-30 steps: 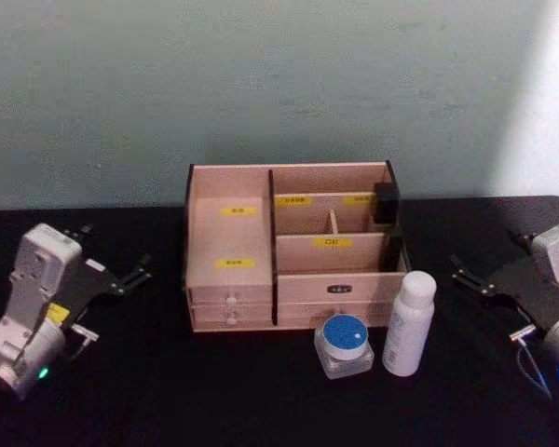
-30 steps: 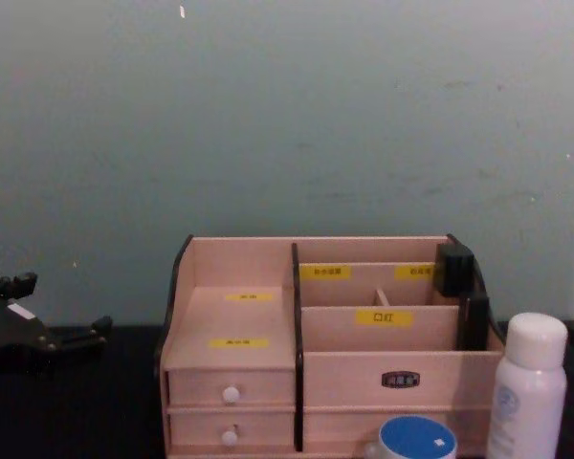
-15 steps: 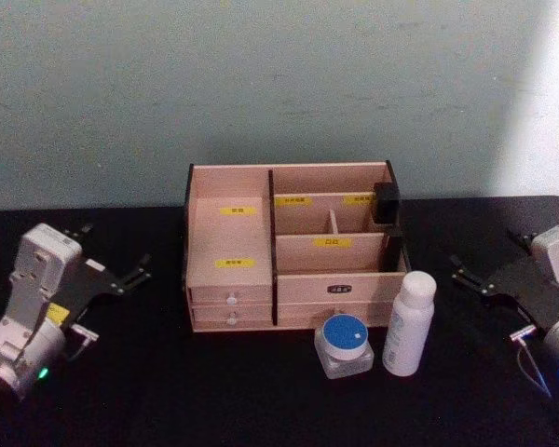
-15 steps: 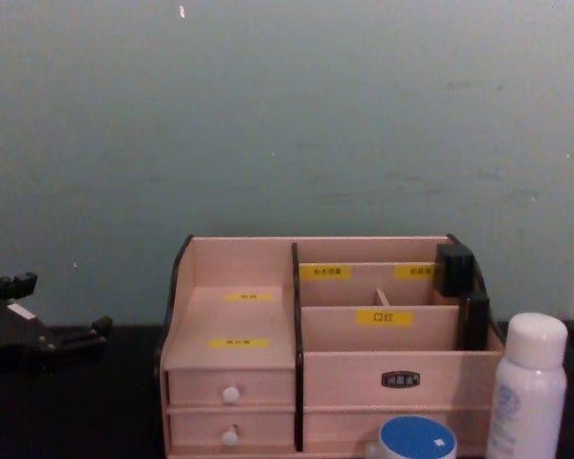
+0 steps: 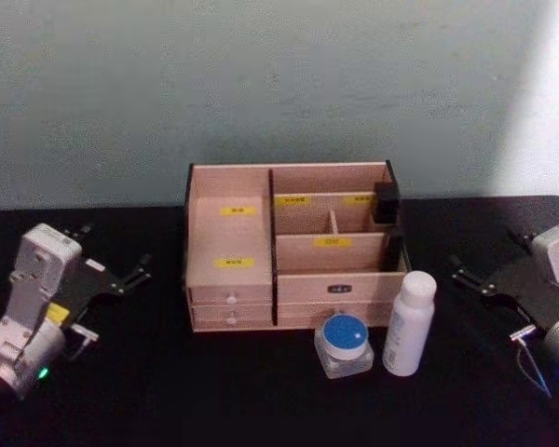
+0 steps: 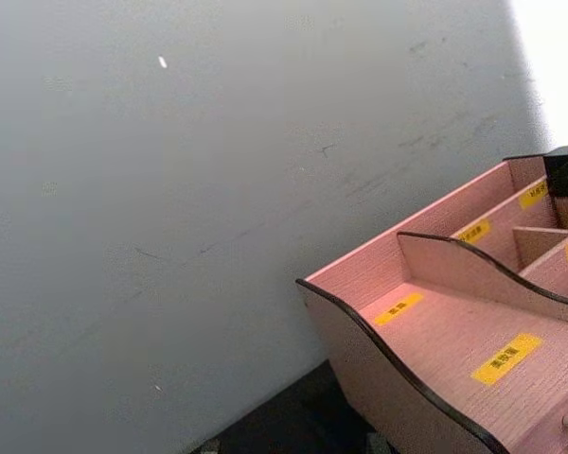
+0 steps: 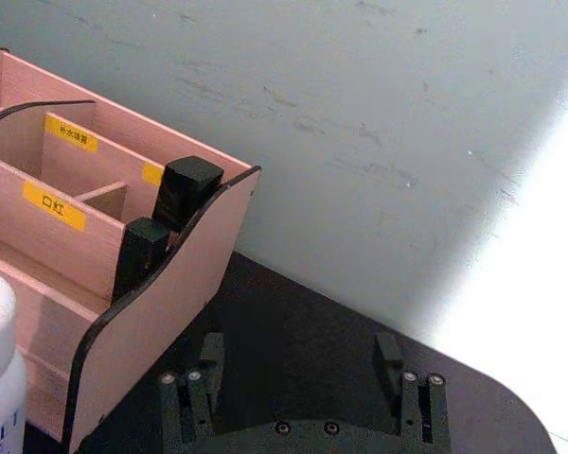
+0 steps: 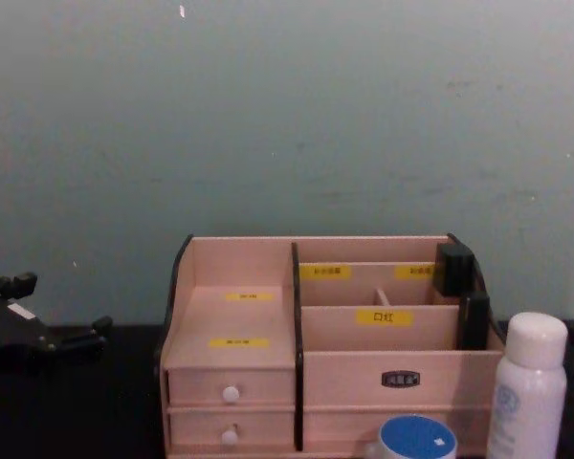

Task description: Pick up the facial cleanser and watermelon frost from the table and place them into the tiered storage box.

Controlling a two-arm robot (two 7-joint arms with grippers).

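Black counter point(image 5: 214, 396), grey-green wall point(image 5: 261, 84) behind.

Tiered storage box point(image 5: 233, 244) stands mid-counter, back toward the far edge, front facing the robot. Pale wood, black side edges, yellow labels point(image 8: 237, 341) on the steps, two small drawers point(image 8: 231, 394) with white knobs at lower left. Two black items point(image 7: 187, 189) sit upright in the compartments along its right wall.

Facial cleanser point(image 5: 409, 323), a white capped bottle, stands upright on the counter just in front of the box's right end. Watermelon frost point(image 5: 344, 344), a small clear jar with a blue lid, sits just left of the bottle, apart from it by a narrow gap, close against the box's front. Contact with the box: cannot tell.

Left gripper point(image 5: 112, 250) sits near the counter's left edge, well apart from the box. Its fingers point(image 5: 130, 276) are spread wide, nothing between them.

Right gripper point(image 5: 484, 253) sits near the right edge, pointed toward the box's right side. Its fingers point(image 7: 211, 352) are parted wide, empty, with bare counter between.
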